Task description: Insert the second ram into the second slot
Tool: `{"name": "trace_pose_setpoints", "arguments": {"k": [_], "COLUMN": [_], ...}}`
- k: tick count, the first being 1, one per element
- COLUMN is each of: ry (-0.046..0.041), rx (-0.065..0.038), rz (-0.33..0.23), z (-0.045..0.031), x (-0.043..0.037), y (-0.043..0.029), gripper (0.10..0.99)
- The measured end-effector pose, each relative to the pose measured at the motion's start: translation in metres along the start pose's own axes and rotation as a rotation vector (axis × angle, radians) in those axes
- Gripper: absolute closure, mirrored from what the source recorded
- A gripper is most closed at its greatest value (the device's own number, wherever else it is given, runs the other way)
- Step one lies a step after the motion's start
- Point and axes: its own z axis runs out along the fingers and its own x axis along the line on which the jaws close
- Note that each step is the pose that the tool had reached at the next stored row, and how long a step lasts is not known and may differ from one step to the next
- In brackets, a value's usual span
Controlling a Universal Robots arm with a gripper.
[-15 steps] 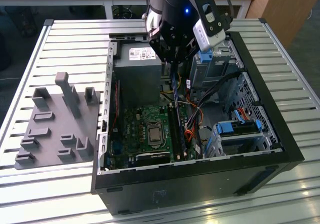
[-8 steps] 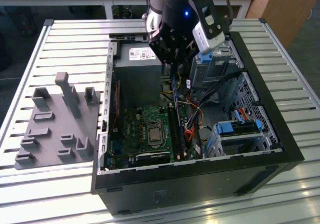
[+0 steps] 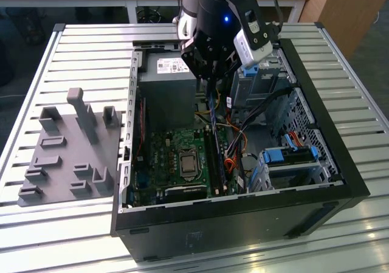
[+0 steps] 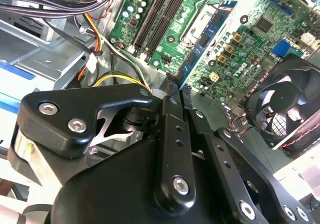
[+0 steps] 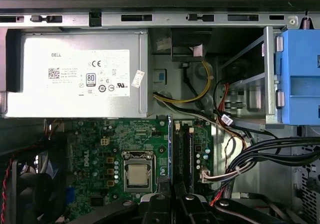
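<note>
gripper (image 4: 174, 88) clamps the second ram (image 4: 207, 39) over motherboard (image 4: 260, 49).

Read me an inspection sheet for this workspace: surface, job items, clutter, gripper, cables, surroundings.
Surface: slatted metal table carrying an open computer case.
Job's things: blue memory stick held above the motherboard; memory slots beside the processor socket.
Clutter: grey fixture plate on the table, at the exterior view's left of the case.
Gripper: gripper shut on the memory stick, over the open case.
Cables: black bundle and yellow wires inside the case.
Surroundings: wooden furniture behind the table.
</note>
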Motion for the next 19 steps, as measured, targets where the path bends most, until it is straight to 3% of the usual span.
{"name": "trace_pose_setpoints", "arguments": {"k": [19], "ry": [0.0], "rx": [0.0], "rz": [0.0], "z": [0.0064], "x": [0.0], "y": [-0.0002], "gripper": [0.949]}}
